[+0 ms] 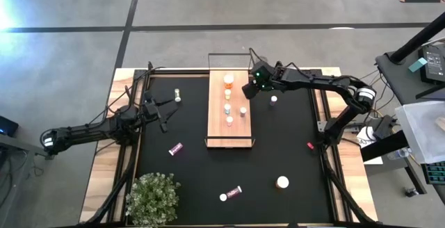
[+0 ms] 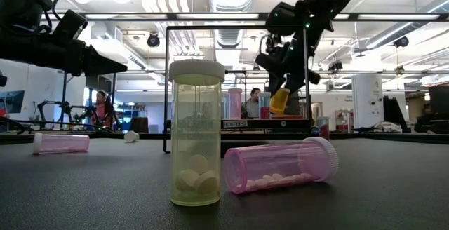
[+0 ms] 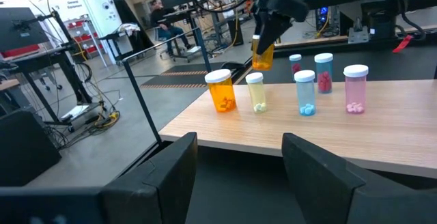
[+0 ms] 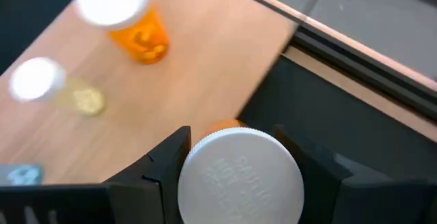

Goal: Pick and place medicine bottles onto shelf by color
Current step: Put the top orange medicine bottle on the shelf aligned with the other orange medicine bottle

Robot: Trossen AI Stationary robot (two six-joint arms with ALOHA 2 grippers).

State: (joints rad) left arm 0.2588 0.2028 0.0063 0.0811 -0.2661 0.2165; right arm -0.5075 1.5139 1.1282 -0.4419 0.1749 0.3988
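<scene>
from overhead you look straight down on the whole table. the low camera sits at tabletop height, close behind two bottles. your wrist cameras face the shelf too, the right one nearest.

Translucent glossy plastic bottles with matt white caps; smooth light-wood shelf; matt black mat.

Embossed lettering rings the white cap in the right wrist view, but only some is readable.
</scene>
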